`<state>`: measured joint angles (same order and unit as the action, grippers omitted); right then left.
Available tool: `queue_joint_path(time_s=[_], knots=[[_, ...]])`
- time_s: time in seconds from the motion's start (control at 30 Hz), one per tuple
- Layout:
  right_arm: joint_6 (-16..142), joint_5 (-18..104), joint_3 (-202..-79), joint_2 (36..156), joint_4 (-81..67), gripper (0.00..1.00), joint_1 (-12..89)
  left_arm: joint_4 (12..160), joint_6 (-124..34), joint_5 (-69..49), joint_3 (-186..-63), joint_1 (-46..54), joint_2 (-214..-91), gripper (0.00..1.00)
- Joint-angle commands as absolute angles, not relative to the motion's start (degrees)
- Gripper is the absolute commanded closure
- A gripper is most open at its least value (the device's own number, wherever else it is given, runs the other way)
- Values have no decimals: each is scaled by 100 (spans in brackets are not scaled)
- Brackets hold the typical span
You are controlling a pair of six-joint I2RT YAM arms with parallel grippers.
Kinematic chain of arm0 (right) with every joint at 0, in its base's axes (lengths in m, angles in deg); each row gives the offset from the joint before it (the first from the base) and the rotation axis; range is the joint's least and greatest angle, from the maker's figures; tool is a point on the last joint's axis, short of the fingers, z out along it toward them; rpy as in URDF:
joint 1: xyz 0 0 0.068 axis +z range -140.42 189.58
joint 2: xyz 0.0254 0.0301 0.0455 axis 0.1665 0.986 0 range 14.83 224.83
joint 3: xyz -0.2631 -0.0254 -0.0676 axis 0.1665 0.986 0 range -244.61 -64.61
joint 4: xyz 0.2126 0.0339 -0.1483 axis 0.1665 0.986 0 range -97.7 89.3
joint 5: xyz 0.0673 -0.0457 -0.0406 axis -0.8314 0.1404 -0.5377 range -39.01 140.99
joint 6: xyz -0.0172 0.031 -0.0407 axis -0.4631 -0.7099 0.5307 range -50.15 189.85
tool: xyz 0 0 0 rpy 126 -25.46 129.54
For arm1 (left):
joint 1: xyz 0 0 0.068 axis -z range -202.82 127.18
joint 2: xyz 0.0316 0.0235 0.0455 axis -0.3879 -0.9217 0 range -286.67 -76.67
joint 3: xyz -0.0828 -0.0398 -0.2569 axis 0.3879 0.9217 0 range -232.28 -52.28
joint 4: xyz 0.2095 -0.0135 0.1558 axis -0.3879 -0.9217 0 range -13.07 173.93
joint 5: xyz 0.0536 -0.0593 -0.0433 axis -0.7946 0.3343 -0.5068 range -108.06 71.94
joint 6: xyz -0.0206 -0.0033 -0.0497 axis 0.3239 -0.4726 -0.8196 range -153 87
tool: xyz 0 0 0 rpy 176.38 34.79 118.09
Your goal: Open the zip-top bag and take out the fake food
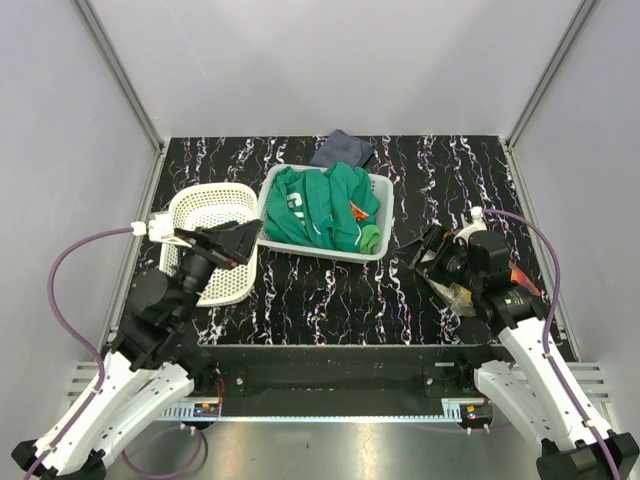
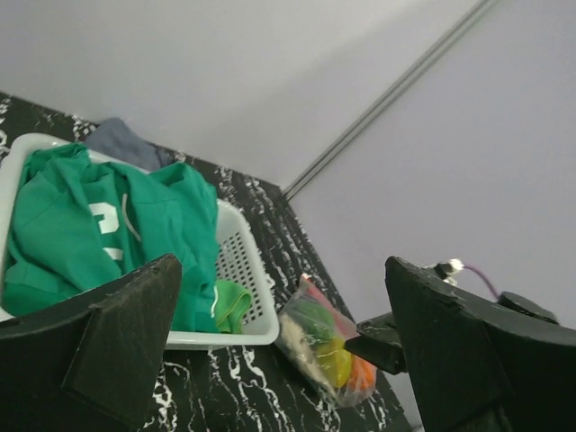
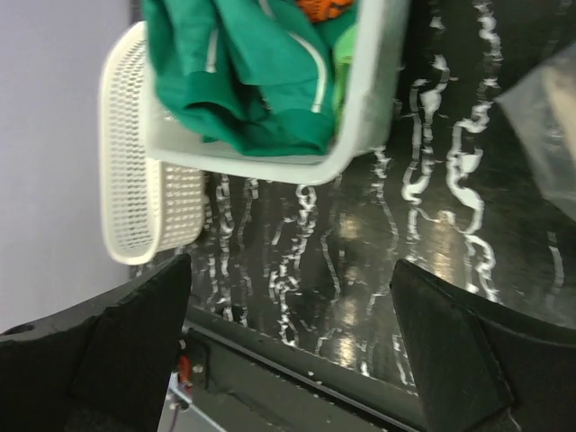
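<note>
The zip-top bag (image 2: 322,344) lies flat on the black marbled table, right of the garment basket. Through its clear plastic I see fake food (image 2: 335,362): green, yellow and orange pieces. In the top view the bag (image 1: 462,298) is mostly hidden under my right arm. My right gripper (image 1: 428,255) hovers open by the bag's left end, nothing between its fingers; in its wrist view the right gripper (image 3: 292,351) faces left across the table, with a bag corner (image 3: 551,126) at the right. My left gripper (image 1: 228,243) is open and empty above the white oval basket (image 1: 205,215).
A pale rectangular basket (image 1: 381,196) holding a green garment (image 1: 320,205) stands at the middle back. A dark grey cloth (image 1: 343,148) lies behind it. The oval basket (image 3: 144,180) is at the left. Grey walls with metal rails close in three sides.
</note>
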<state>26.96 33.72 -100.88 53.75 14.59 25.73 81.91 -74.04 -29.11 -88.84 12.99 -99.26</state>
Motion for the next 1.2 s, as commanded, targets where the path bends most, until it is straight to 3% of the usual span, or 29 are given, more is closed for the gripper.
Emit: queue_joint_path(time_s=[0.0, 0.2, 0.33, 0.5, 0.6, 0.77, 1.0, 1.17], knots=[[3433, 4194, -10635, 5517, 2525, 0, 2602, 8785, -7133, -3108, -8920, 1313, -10425, 1], [3576, 4633, -10882, 5553, 3202, 0, 2602, 8851, -6623, -2529, -9173, 1313, -11208, 1], [3153, 5072, -10944, 5649, 3326, 0, 2602, 7920, -6394, -1931, -9816, 1313, -11999, 1], [2627, 6582, -11180, 6218, 3544, 0, 2576, 7805, -6446, -1192, -9834, 1313, -12202, 1], [2494, 6980, -11716, 6728, 4002, 0, 2173, 7402, -6490, -1068, -10027, 1313, -12246, 1], [2406, 6523, -12174, 6819, 4205, 0, 444, 7259, -6622, -436, -10071, 1313, -12334, 5], [2573, 6198, -11946, 7458, 4153, 0, -1333, 7198, -6473, 250, -10053, 1313, -12378, 7], [2634, 5952, -11410, 7723, 3398, 0, -2064, 7137, -6307, 496, -10098, 1313, -12500, 7]])
